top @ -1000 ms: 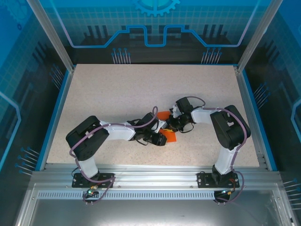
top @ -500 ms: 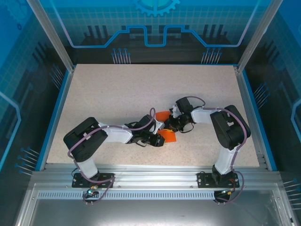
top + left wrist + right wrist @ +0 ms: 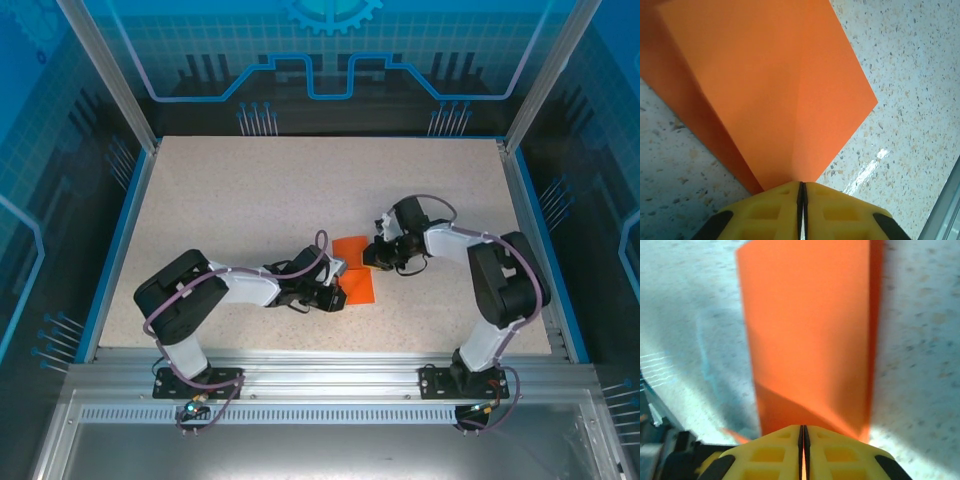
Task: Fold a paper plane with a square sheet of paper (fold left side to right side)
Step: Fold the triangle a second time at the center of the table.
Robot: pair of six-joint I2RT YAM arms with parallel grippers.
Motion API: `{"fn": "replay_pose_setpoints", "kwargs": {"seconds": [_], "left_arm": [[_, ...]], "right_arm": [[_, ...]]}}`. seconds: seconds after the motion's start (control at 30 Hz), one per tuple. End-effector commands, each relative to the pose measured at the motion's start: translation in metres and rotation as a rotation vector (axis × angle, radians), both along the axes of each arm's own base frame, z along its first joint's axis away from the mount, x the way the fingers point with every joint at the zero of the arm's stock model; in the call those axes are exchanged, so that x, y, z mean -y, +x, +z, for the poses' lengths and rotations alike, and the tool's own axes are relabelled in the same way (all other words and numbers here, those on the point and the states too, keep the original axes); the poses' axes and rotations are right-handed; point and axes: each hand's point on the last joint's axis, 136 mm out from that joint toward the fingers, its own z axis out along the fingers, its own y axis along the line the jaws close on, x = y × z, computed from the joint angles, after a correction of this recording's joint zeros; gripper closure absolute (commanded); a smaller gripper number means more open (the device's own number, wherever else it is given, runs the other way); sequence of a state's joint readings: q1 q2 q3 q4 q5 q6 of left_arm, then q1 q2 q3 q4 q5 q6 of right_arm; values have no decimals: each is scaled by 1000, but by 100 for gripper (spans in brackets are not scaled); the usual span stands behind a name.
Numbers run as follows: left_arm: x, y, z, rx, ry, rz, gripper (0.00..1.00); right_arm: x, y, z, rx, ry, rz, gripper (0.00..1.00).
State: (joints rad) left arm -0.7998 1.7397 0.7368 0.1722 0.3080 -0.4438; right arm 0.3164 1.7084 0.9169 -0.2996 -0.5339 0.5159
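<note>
The square sheet of paper [image 3: 353, 270] is bright orange and lies folded on the speckled table [image 3: 250, 200], near the middle toward the front. My left gripper [image 3: 337, 292] is at its near left edge. In the left wrist view its yellow fingers [image 3: 765, 210] are pressed together on a corner of the paper [image 3: 770, 85], and a crease runs up from them. My right gripper [image 3: 369, 256] is at the far right edge. In the right wrist view the right gripper [image 3: 801, 429] is shut, with a sliver of the orange paper [image 3: 810, 335] between its jaws.
A blue rim [image 3: 118, 235] borders the table on the left and right. An aluminium rail [image 3: 320, 365] carrying both arm bases runs along the near edge. Clear panels on metal posts [image 3: 105, 70] enclose the back and sides. Open tabletop lies beyond the paper.
The right arm has drawn back to the right, uncovering more of the orange paper. The left gripper has slid slightly left and closed its jaws.
</note>
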Motion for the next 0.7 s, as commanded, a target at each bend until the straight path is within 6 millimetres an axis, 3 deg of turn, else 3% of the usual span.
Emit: {"fn": "replay_pose_setpoints", "kwargs": {"seconds": [0.0, 0.13, 0.23, 0.4, 0.67], "left_arm": [[-19, -23, -26, -99, 85, -12, 89], [-20, -23, -26, -96, 87, -9, 90], [-20, -23, -26, -96, 88, -8, 91], [-21, -22, -26, -91, 95, -8, 91], [-22, -22, -27, -92, 101, -4, 93]], "right_arm": [[-7, -29, 12, -5, 19, 100, 90], [-20, -52, 15, -39, 34, 172, 90], [-28, -72, 1, -92, 29, 214, 90], [-38, -79, -12, -126, 11, 253, 91], [-52, -71, -19, -135, -1, 282, 91]]}}
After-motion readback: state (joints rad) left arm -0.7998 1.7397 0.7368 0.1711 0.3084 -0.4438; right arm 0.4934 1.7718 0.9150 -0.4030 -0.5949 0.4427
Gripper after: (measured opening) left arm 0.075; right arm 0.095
